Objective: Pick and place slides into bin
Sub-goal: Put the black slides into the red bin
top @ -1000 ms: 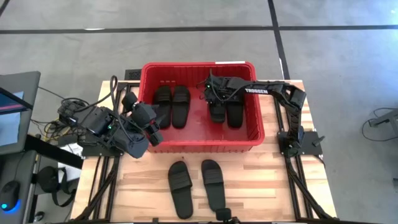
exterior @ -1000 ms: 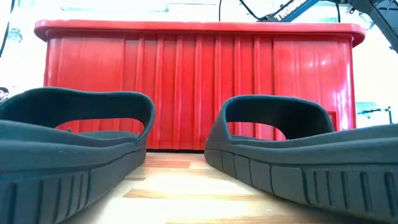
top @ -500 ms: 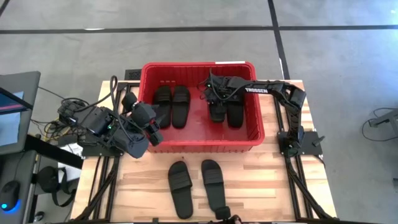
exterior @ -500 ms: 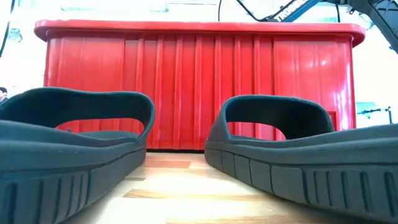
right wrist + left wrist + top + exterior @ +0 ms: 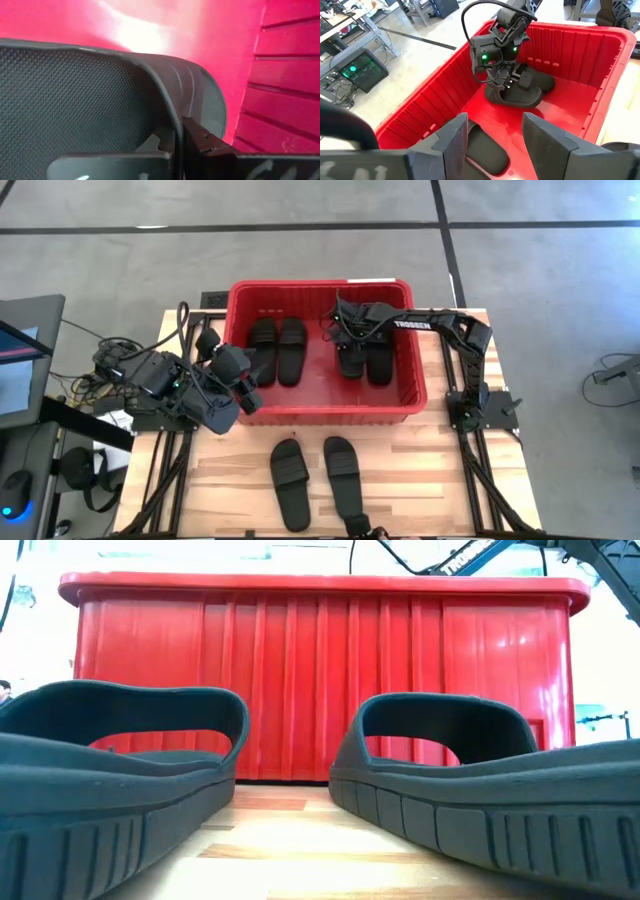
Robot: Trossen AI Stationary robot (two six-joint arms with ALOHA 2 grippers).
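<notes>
Right claw (image 5: 348, 345) reaches into bin (image 5: 405, 395); seemingly gripping slide (image 5: 350, 360).

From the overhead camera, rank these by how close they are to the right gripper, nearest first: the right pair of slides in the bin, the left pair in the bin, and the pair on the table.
1. The right pair of slides, in the bin's right half, directly under the right gripper.
2. The left pair of slides, in the bin's left half.
3. The table pair, outside the bin on the wood near the front edge.
</notes>
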